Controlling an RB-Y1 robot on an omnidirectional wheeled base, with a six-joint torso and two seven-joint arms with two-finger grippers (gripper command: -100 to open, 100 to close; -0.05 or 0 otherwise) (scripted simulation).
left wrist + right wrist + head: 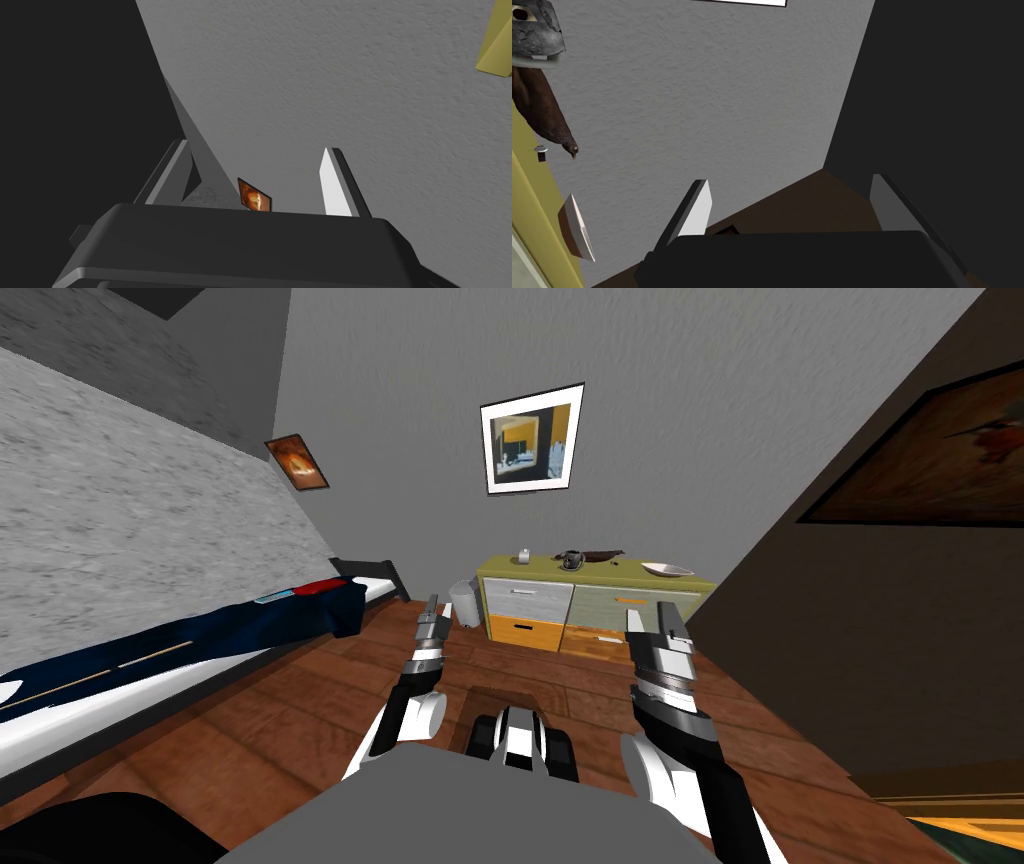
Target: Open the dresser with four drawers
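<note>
Right gripper [653, 616]: raised in front of me, blade fingers apart with nothing between them. It is near the dark wall [900, 638] on that side, so a wide swing could scrape it.
Left gripper [431, 603]: also raised, fingers spread and empty, aimed past the dresser's corner at the grey wall [700, 438].
Brown wood-plank floor [330, 688]: runs from me to the dresser. I judge I must drive forward first, as a reach from here would fall short.
Bed with dark navy blanket [250, 623]: along my left. Drifting that way on approach could clip its frame.
Small white bin [463, 603]: just beside the dresser's left end, easy to knock as I close in.
Yellow-green dresser with four drawers [545, 572]: against the far grey wall, well apart from both grippers. Two pale drawers above, two orange below, all apparently closed.
White bar handle [527, 588]: thin and small. An off-centre grip could slip, and a skewed pull could jam the drawer.
White shallow bowl [667, 570]: on the dresser top near its right end, with a dark mug [572, 558] and a small white cup [523, 556]. A hard tug might shake them.
White-framed picture [532, 438]: on the wall above the dresser.
</note>
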